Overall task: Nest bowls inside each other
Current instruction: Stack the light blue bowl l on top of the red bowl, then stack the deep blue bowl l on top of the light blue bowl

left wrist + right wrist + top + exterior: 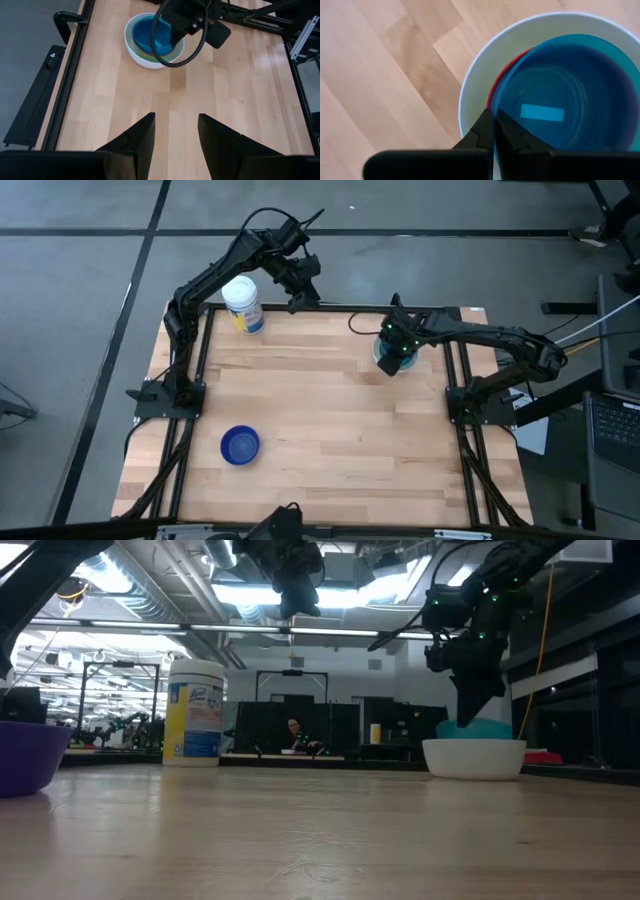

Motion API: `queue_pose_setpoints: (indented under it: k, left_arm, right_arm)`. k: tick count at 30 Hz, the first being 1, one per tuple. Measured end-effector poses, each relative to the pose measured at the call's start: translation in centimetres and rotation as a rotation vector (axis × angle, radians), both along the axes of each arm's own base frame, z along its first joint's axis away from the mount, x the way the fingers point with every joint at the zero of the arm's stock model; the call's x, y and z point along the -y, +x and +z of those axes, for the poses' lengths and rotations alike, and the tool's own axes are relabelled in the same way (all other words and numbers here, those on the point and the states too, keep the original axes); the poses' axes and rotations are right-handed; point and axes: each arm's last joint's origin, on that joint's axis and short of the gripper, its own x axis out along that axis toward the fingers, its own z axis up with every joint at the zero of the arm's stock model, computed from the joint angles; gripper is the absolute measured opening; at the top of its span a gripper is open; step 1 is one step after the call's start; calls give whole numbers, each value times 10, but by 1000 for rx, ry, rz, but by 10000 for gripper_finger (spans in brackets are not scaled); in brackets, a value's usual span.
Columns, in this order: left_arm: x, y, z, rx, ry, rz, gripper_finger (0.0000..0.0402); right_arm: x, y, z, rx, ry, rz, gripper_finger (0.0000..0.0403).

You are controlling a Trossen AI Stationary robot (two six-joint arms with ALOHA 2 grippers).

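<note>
A white bowl (pixel 475 75) stands near the table's far right and holds a red bowl (pixel 492 92) and a light blue bowl (pixel 560 90). A greenish rim (pixel 134 41) shows between them in the left wrist view. My right gripper (pixel 495 131) is shut on the light blue bowl, which sticks up above the white bowl's rim (pixel 485 728). A dark blue bowl (pixel 240 445) rests on its base alone at the near left. My left gripper (pixel 175 135) hangs open in the air over the table's far edge, with nothing between its fingers. My right gripper pinches the light blue bowl's rim (pixel 494 102) between its two fingers, one inside the bowl and one outside. The fingers come steeply from above, pointing down. The bowl sits inside the red and white bowls, mouth up and slightly off centre.
A white cylindrical container (pixel 243 305) with a blue-yellow label stands at the far left, under my left arm. Black frame rails (pixel 190 380) run along the table's left and right sides. Bare wood lies across the middle (pixel 330 420).
</note>
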Motion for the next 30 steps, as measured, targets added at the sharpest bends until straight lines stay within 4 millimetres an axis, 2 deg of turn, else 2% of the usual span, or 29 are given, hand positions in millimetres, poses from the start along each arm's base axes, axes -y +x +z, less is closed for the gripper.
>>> queue_pose_setpoints:
  k: [3,5,14,17,20,24,27,30]
  left_arm:
    - [0,0,0,1,-2,-1,145]
    - [0,0,0,5,-6,-5,145]
    - [0,0,0,10,-14,-8,145]
    - [0,0,0,10,-15,-7,145]
    - [0,0,0,10,-16,-6,145]
    - [2,0,2,14,-13,-16,145]
    - [9,-9,9,18,-3,-51,145]
    - [26,-26,16,-64,-94,-69,145]
  right_arm:
    - [1,1,1,30,22,18,4]
    - [1,1,1,45,45,27,26]
    - [1,1,1,37,40,4,201]
    - [2,0,1,21,12,-19,240]
    - [2,1,6,25,34,-32,262]
    - [3,13,37,167,39,-3,270]
    - [1,25,85,473,-12,94,264]
    - [-5,31,135,798,-13,175,252]
